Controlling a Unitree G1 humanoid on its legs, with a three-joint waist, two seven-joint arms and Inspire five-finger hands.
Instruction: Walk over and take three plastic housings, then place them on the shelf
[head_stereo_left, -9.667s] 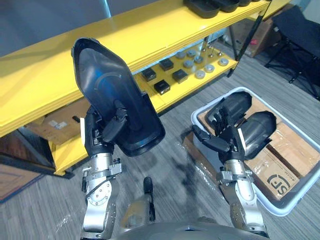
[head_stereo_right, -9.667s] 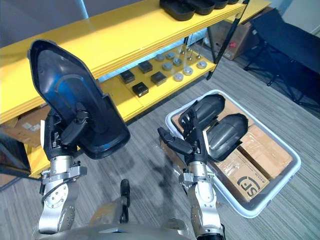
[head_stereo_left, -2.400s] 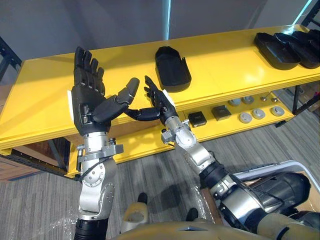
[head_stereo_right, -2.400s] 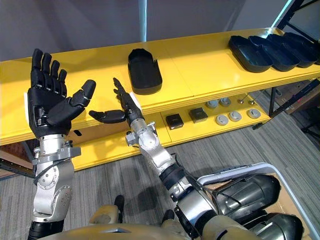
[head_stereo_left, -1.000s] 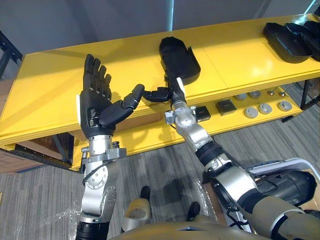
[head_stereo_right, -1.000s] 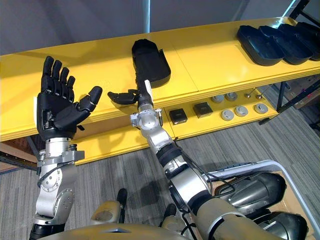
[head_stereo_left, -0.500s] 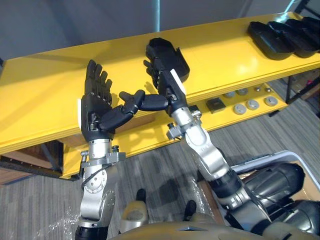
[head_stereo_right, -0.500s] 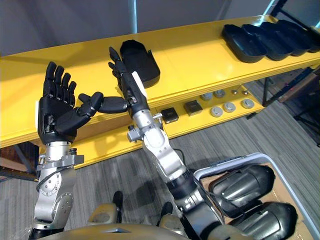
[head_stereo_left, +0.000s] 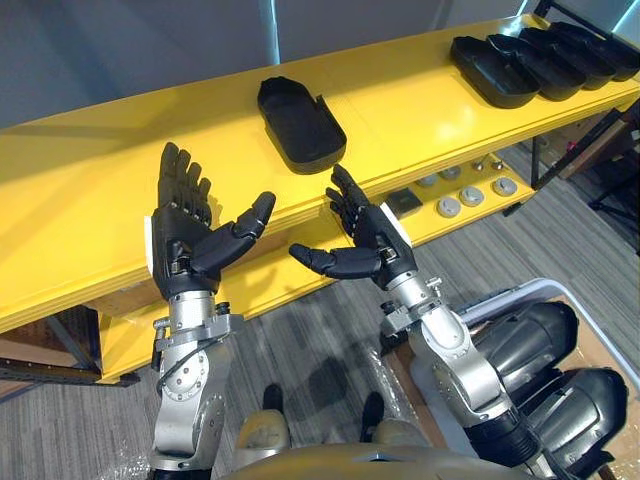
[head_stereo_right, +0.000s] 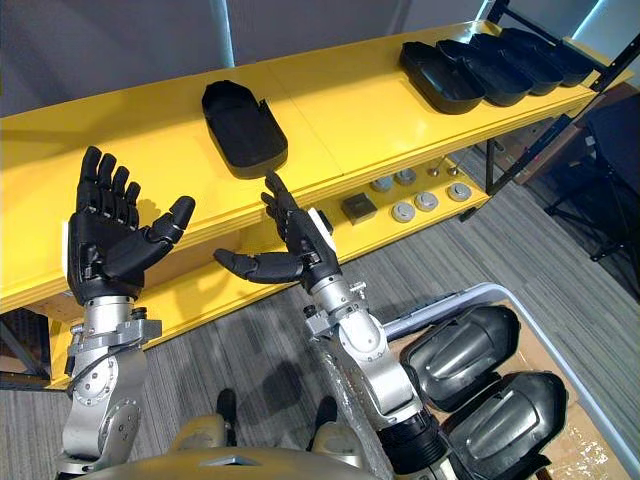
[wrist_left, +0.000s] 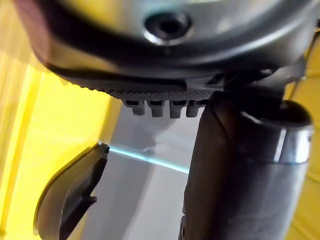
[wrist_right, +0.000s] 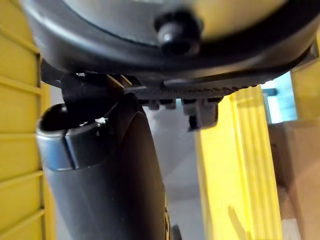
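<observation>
The left hand (head_stereo_left: 190, 240) is raised in front of the yellow shelf (head_stereo_left: 100, 190), fingers spread, holding nothing. Beyond both hands, one black plastic housing (head_stereo_left: 300, 125) lies hollow side up on the shelf top, apparently already delivered. The right hand (head_stereo_left: 365, 245) is likewise splayed and empty, probably free to fetch another. Further right, more housings (head_stereo_left: 520, 60) line the shelf, and others (head_stereo_right: 460, 355) wait in the bin (head_stereo_right: 455, 300).

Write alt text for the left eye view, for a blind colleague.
The left hand and right hand are raised open and empty before a yellow shelf bearing one black plastic housing. A row of housings lines its right end; two housings lie in a white bin.
</observation>
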